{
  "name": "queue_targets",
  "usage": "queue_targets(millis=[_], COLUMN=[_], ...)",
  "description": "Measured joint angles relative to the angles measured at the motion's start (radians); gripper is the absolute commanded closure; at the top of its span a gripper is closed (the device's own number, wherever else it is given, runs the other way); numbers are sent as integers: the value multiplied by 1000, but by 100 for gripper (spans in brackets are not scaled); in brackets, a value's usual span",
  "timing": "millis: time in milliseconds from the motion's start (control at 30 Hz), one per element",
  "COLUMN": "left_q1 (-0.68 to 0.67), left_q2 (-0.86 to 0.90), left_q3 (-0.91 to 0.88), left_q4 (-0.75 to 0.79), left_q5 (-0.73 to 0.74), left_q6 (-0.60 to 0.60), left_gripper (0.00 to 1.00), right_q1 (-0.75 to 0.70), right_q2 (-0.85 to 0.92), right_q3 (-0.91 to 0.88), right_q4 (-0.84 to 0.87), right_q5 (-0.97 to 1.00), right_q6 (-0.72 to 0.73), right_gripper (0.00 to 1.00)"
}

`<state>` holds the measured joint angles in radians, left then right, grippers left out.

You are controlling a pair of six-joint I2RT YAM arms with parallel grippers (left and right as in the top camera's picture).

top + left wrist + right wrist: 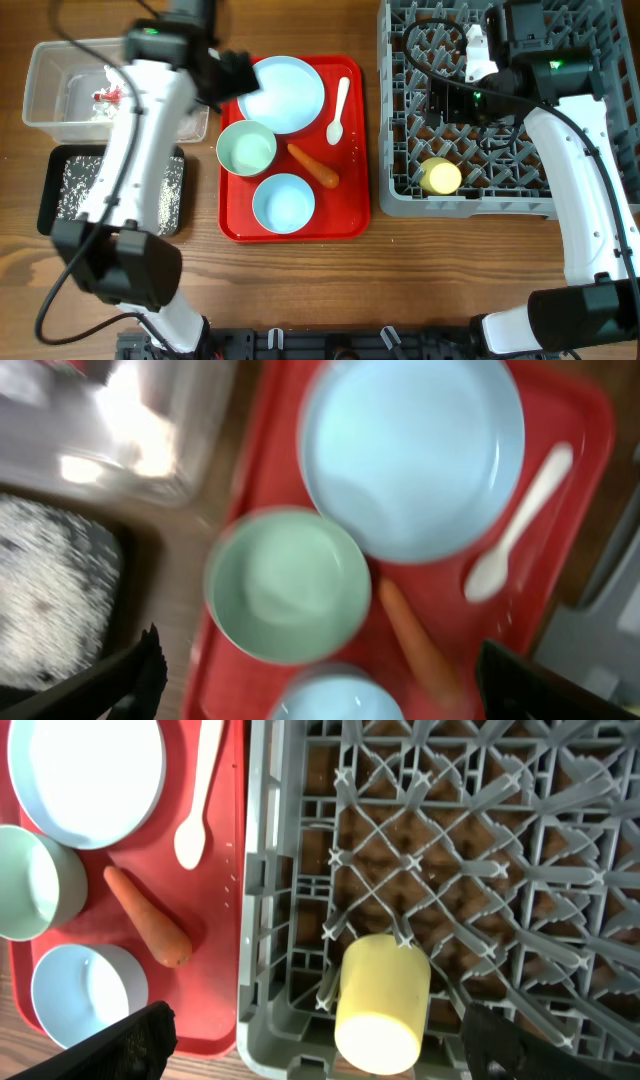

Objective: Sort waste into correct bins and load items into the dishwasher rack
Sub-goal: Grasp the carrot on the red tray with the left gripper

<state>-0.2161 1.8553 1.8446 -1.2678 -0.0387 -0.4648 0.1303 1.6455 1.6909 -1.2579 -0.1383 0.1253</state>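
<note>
While yellow cup [382, 1005] lies in rack [500, 840], left claw [320, 665], right claw [318, 1018] both released.

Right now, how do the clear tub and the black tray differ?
The clear tub is see-through and looks deeper; the black tray is opaque and shallower. The clear tub holds white tissue and a red-and-white wrapper; the black tray holds scattered rice grains. Both are rectangular, similar in footprint, left of the red tray.

Cup [440, 177] in rack [470, 208]; carrot [314, 166], spoon [338, 110], plate [290, 95] on tray [346, 222] left of it.
</note>
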Motion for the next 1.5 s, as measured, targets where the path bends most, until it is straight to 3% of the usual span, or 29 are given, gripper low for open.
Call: queue_targets(millis=[100,233,533,600,700,800,1100,1267,1500], left_q1=[-195,-336,-365,-365,-370,-372,-372,-372,-372], left_q2=[20,25,45,60,63,66,93,129,129], left_q3=[-95,-128,-260,-289,-375,-470,-541,-545,-545], left_q4=[58,183,359,364,448,530,637,636,647], left_q5=[16,3,-45,-46,-46,-46,-46,-42,-26], left_q6=[-156,-309,-495,-515,-596,-674,-739,-747,-745], left_gripper=[0,0,1,2,12,10,30,73,90], right_q1=[0,0,0,0,0,0,0,0,0], right_q2=[0,0,0,0,0,0,0,0,0], right_q3=[0,0,0,0,0,0,0,0,0], right_q4=[-1,-1,-6,-6,-14,-16,-18,-20,-21], right_q5=[0,0,0,0,0,0,0,0,0], right_q6=[0,0,0,0,0,0,0,0,0], right_gripper=[6,6,5,6,5,5,5,5,5])
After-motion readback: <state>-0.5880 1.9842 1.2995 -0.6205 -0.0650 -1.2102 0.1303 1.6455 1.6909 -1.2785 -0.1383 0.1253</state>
